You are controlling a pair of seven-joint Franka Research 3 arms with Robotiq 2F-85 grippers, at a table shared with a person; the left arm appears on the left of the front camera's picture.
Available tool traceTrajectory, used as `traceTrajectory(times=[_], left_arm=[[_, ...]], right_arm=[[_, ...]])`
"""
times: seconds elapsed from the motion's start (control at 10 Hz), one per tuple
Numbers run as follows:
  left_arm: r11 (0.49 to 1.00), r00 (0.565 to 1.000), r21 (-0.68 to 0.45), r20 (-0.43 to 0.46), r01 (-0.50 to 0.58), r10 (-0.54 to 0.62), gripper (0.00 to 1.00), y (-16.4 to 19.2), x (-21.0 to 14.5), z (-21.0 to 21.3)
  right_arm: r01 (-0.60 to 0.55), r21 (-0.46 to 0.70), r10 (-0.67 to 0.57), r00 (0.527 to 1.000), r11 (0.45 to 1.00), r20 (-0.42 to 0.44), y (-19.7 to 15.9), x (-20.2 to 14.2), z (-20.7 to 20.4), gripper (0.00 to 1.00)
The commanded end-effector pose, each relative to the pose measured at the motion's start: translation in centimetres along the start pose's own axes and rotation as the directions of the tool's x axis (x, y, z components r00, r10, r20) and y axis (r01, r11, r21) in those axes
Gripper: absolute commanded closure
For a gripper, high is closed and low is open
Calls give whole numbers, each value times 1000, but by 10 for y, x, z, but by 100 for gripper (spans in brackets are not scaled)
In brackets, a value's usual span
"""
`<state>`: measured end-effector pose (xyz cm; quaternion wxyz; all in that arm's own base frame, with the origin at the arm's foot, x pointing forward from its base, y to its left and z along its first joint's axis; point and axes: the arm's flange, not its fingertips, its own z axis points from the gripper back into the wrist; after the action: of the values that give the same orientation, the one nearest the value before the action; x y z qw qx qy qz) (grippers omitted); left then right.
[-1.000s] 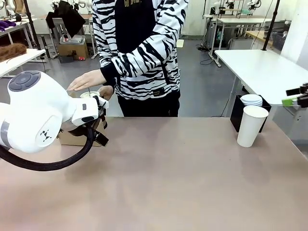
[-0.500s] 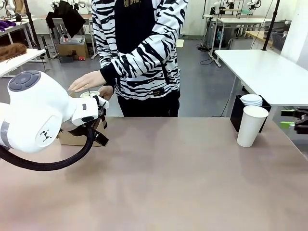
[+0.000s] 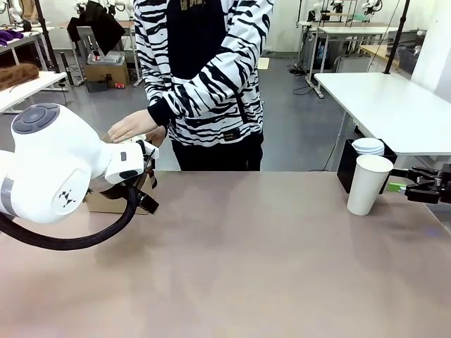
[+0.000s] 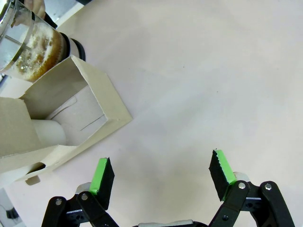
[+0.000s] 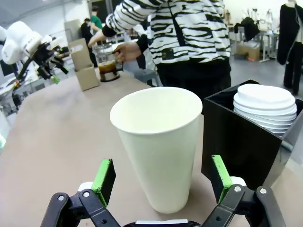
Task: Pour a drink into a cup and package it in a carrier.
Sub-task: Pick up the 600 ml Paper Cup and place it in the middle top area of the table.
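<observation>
Right gripper (image 3: 407,185) has dropped level with the cup (image 3: 368,184), jaws wide, holding nothing.
Just ahead of them stands the open paper cup, beside the black box (image 5: 236,142) of lids (image 5: 265,101): light, thin-walled, easy to tip or crush, so I'd judge a gentle hold at mid-height. Left gripper (image 4: 161,172) gapes empty by the carrier (image 4: 104,99).

I see the left arm (image 3: 53,165) as a fat, glossy white shell, rounded like a bulb. On top of that shell sits a flat grey round cap (image 3: 35,117). Low on its face is a small black marking, and beneath it loops a thick black cable (image 3: 84,241). Beyond the shell, the person (image 3: 204,63) wears a black-and-white zebra-striped jacket with black cuffs over a black top. The left pincer (image 4: 161,170) and the right pincer (image 5: 162,175) are black linkages with silver pivot pins and bright green pads.
</observation>
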<state>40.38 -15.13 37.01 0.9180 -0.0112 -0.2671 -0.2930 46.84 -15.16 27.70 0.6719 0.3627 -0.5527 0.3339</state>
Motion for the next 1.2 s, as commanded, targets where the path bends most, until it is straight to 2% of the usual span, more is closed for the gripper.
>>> traceTrajectory(times=[0.0, 0.1, 0.4, 1.1], left_arm=[[1000, 1000, -1, 1, 1, -1, 0, 0, 0, 0], [1000, 1000, -1, 1, 1, -1, 0, 0, 0, 0], [1000, 1000, -1, 1, 1, -1, 0, 0, 0, 0], [1000, 1000, -1, 1, 1, -1, 0, 0, 0, 0]], right_arm=[[1, -5, -1, 1000, 1000, 4, -1, 0, 0, 0], [-64, -19, 65, 998, 998, 25, -4, -3, -2, 0], [-94, -96, 100, 993, 991, 58, -9, -19, -17, 0], [-37, -32, 38, 998, 999, 53, -16, -29, -62, 0]])
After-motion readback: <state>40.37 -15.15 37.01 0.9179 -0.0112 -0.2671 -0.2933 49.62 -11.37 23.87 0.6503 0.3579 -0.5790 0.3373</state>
